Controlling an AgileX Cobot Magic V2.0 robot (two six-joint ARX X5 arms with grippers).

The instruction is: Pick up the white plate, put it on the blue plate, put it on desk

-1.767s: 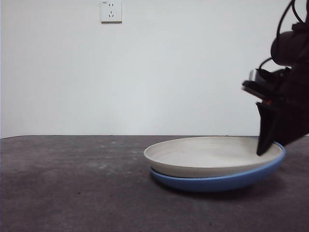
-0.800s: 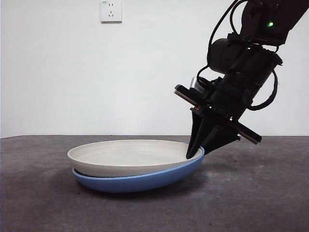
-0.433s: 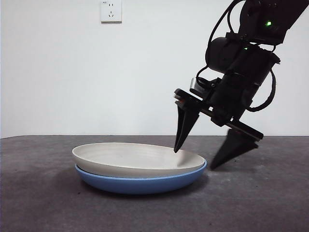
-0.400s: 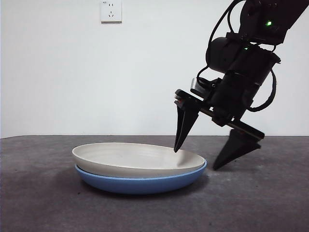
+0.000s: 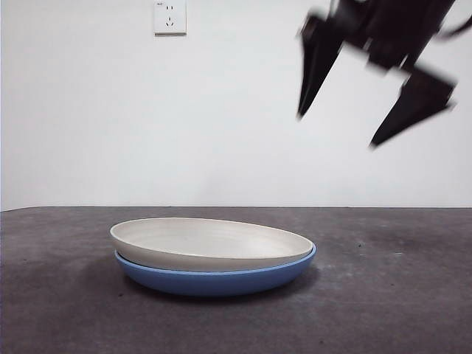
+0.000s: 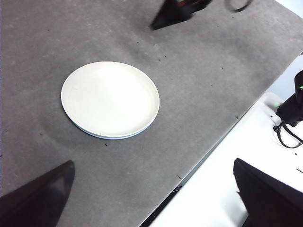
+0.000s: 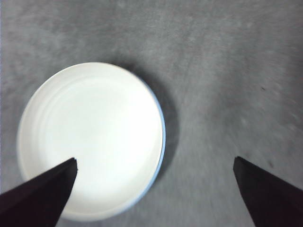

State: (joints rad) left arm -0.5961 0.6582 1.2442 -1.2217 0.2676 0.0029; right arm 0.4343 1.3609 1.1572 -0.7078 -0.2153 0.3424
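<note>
While white plate (image 5: 210, 242) sits nested on blue plate (image 5: 214, 279) on desk (image 5: 398, 310) | R gripper (image 5: 338, 129) high above plates' rim, jaws wide apart, empty | L gripper (image 6: 151, 198) well off, jaws apart

A bare lab: plain white wall (image 5: 184, 118), wall socket (image 5: 169, 17), grey desk (image 5: 383, 295).

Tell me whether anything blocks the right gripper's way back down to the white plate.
Nothing visible does. The right gripper hangs open above the white plate, which lies on the blue plate, with only air between.
</note>
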